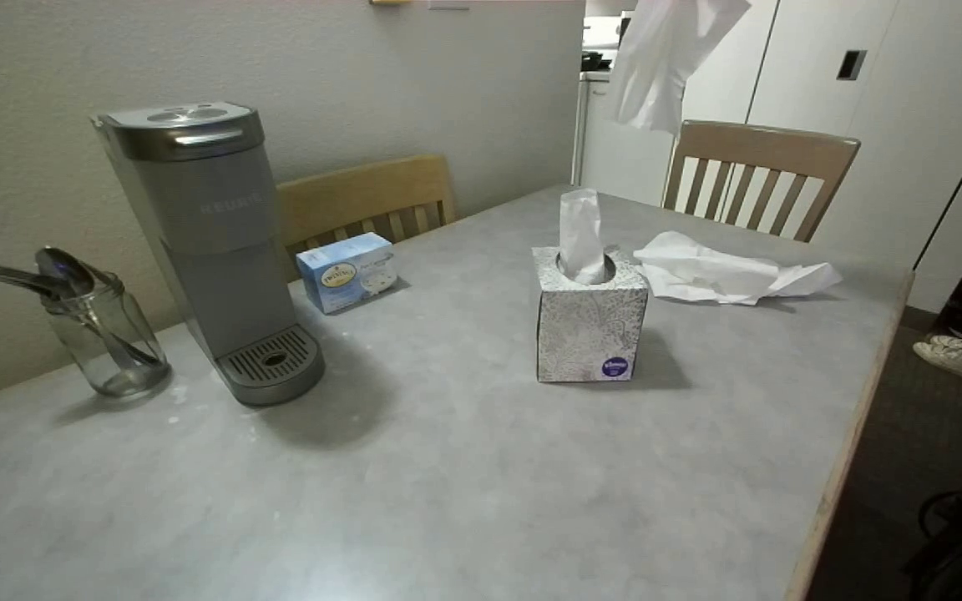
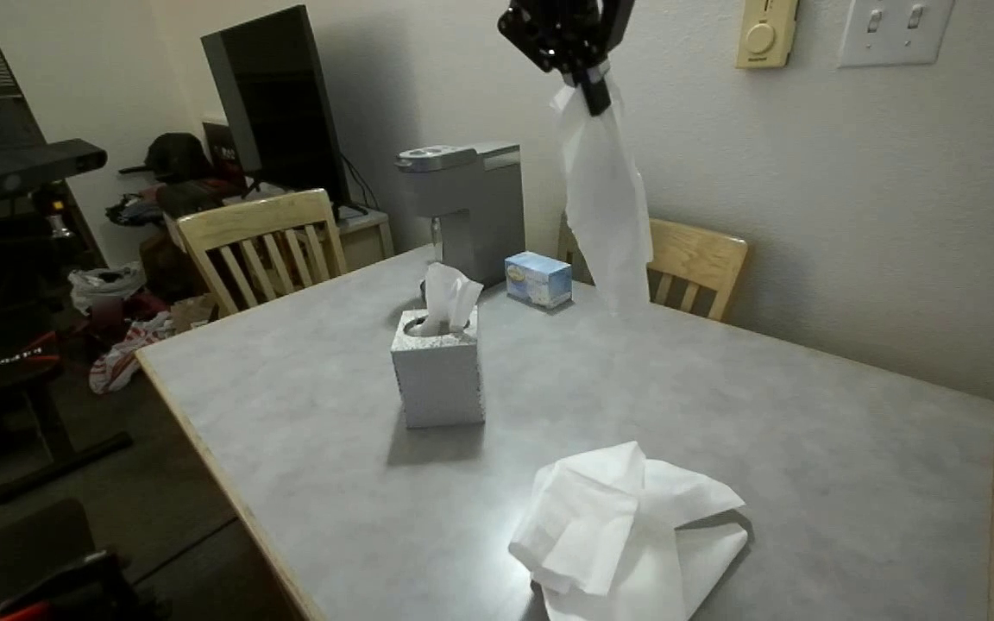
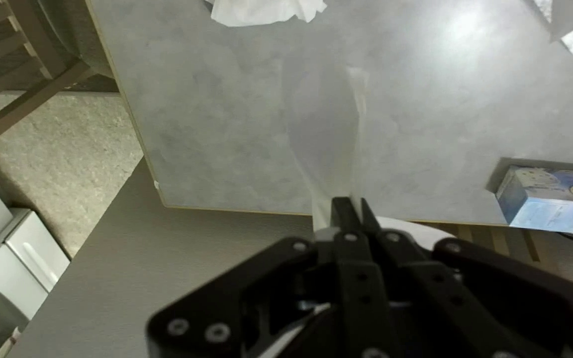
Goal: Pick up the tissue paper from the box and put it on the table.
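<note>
My gripper (image 2: 598, 97) is shut on a white tissue (image 2: 605, 203) that hangs down high above the table (image 2: 808, 448). The held tissue also shows at the top of an exterior view (image 1: 666, 67), where the gripper is out of frame. In the wrist view the gripper (image 3: 357, 205) pinches the tissue's top end, and the tissue looks thin and blurred. The patterned tissue box (image 1: 589, 334) stands upright on the table, with another tissue (image 1: 581, 238) sticking up from its opening. A crumpled loose tissue (image 1: 719, 271) lies on the table near the box; it also shows in the wrist view (image 3: 261, 12).
A grey coffee maker (image 1: 214, 242), a glass jar with cutlery (image 1: 118, 351) and a blue tea box (image 1: 351, 271) stand on the table near the wall. Wooden chairs (image 1: 761, 159) stand at the table's edges. The wall (image 2: 877, 216) is behind the table.
</note>
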`<action>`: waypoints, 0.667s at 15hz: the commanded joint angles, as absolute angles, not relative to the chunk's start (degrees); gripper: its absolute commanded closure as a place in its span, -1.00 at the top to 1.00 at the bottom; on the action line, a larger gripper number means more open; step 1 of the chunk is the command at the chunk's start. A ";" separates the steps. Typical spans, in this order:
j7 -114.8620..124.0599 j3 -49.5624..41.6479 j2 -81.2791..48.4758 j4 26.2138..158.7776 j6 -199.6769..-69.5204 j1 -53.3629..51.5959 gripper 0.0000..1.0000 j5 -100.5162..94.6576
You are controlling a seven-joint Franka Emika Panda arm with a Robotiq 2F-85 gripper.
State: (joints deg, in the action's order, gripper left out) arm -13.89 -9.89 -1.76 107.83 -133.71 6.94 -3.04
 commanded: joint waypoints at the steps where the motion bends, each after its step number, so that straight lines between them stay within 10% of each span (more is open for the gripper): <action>1: -22.82 -10.34 -6.96 107.39 -138.15 9.83 -0.99 3.04; 10: -27.83 -9.61 -16.93 110.28 -139.32 16.08 -0.99 5.73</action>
State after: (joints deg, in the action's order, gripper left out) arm -26.13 -10.50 -14.83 108.46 -137.07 14.12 5.05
